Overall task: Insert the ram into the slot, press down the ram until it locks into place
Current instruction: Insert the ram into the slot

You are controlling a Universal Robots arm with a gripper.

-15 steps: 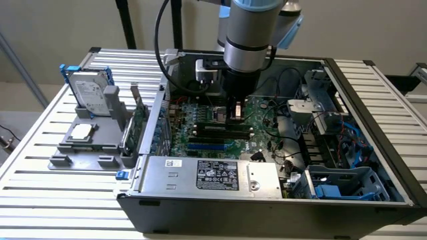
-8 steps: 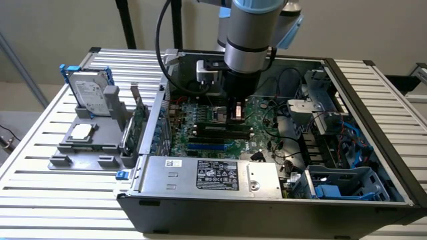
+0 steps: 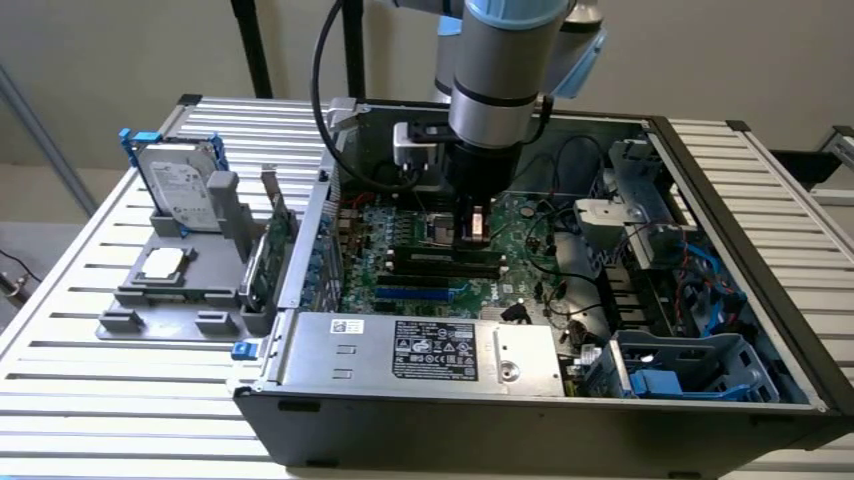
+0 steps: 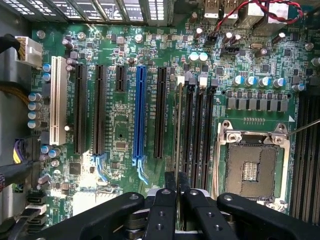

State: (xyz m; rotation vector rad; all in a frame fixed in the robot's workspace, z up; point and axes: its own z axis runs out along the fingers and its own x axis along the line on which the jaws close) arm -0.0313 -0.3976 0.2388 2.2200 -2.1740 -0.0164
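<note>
Jaws: drawn close together, pinching the top edge of the ram, which the wrist view shows edge-on.
Ram: upright and lengthwise over the slot, the outermost black memory slot on the blue slot's side. I cannot tell whether its lower edge is seated.
Step in hand: probably the press-in. I judge it calls for a straight, even push with the stick kept upright, so both end latches catch.
Neighbours: empty memory slots just beside it, with the processor socket beyond them.
Edges and room: the case wall stands well apart from the arm. Loose cables lie near, toward the exterior view's right. The power supply box sits near the front.
</note>
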